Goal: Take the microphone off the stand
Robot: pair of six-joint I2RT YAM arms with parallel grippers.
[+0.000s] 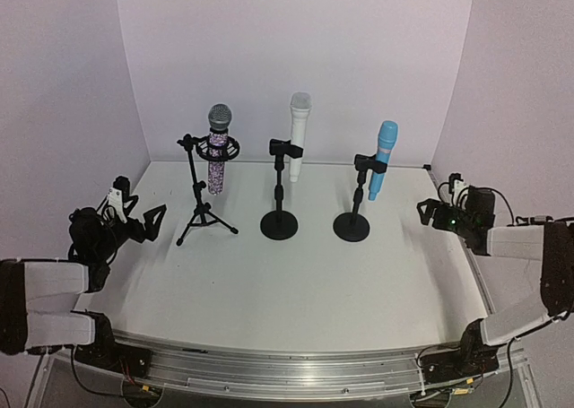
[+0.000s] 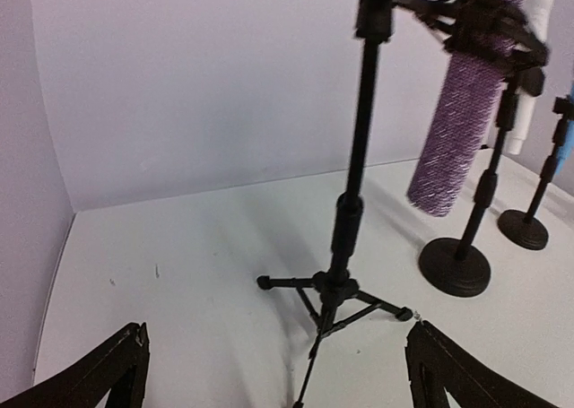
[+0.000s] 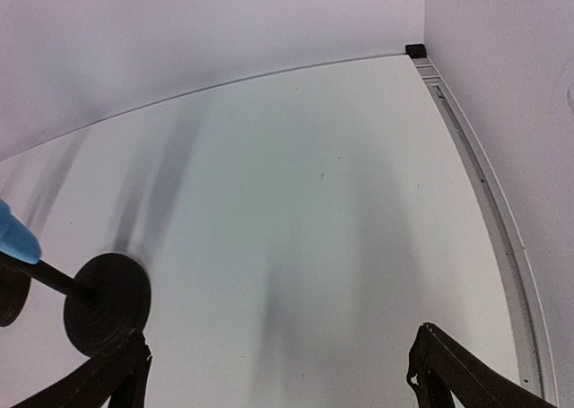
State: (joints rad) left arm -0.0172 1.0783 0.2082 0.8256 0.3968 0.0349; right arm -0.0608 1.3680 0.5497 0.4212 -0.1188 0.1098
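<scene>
1. Hovering well short of the stands, neither arm touches a microphone, so I judge the approach step is in hand and nothing is lifted yet.
2. The left gripper [image 1: 139, 209] is spread wide and empty, well above the white table [image 1: 296, 282] on its left side. It faces the tripod stand [image 2: 345, 220].
3. The right gripper [image 1: 432, 209] is also spread wide and empty, at the right edge. The round base of the right stand [image 3: 100, 302] shows at the left of its wrist view.
4. Three microphones stand in a row toward the back.
   - The purple glitter microphone [image 1: 218, 152] hangs upright in the tripod's ring mount.
   - The white microphone [image 1: 298, 132] is clipped upright in the middle stand [image 1: 279, 212].
   - The blue microphone [image 1: 383, 160] leans in the right stand's clip.
5. The task names no particular one; each outer microphone is nearest to the arm on its side.
6. The next move probably calls for raising a gripper to the height of the microphone body, closing around it clear of the clip, and drawing it out along its axis. The stands look light, so the other gripper may need to steady the base.
</scene>
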